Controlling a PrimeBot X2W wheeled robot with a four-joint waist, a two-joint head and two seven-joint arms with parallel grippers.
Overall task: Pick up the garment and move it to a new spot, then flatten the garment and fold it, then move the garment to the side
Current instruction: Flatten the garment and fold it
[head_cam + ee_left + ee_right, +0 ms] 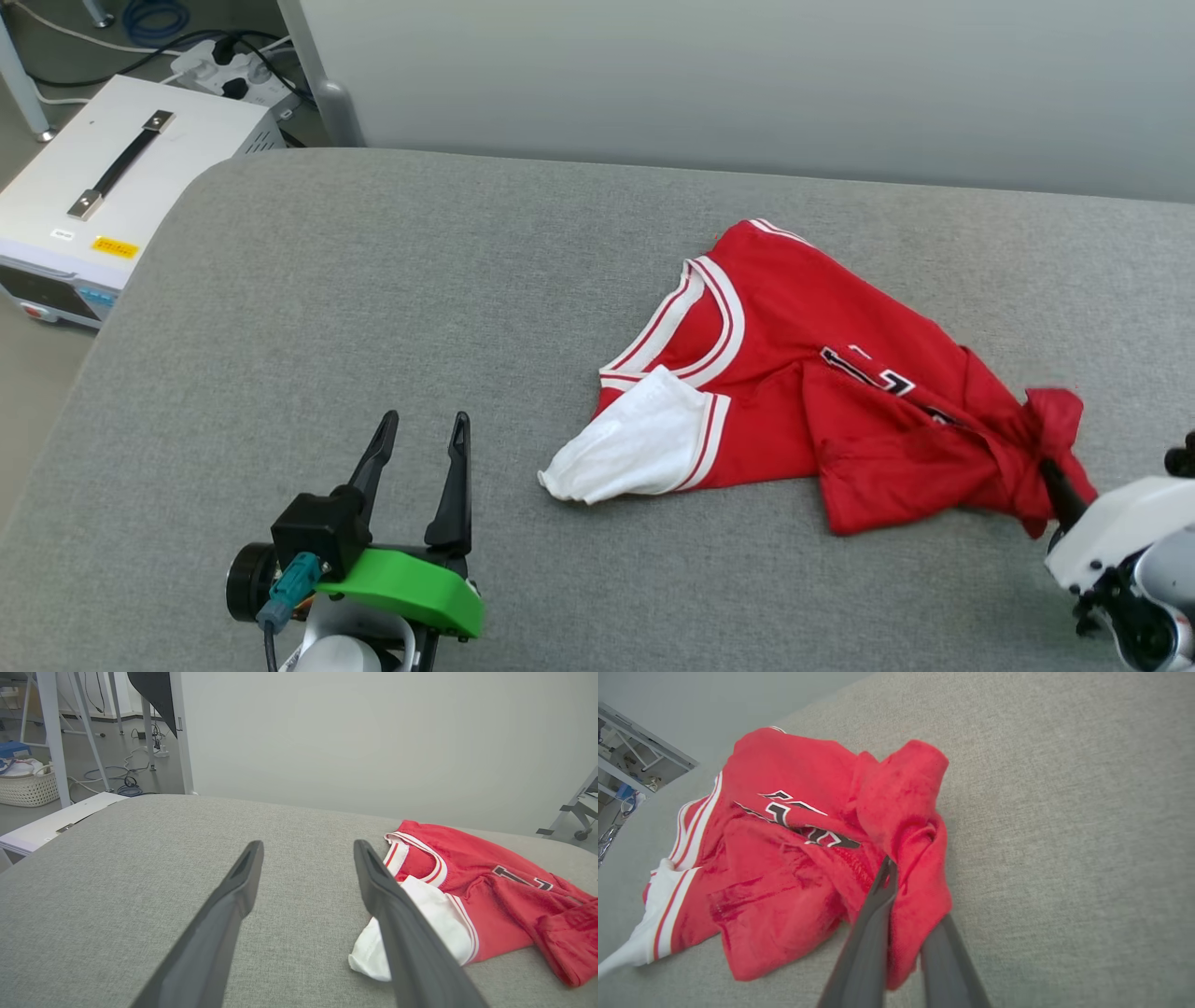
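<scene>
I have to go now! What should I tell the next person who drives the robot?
Right gripper: shut on a bunched red corner of the garment.
Left gripper: open and empty, apart from the garment, to the left of its white sleeve.
Garment: crumpled on the grey table, towards the right side, with the lettering partly folded under.
Done: the garment is grabbed.
Left: carry it to a new spot, flatten it, fold it, move it aside.
</scene>
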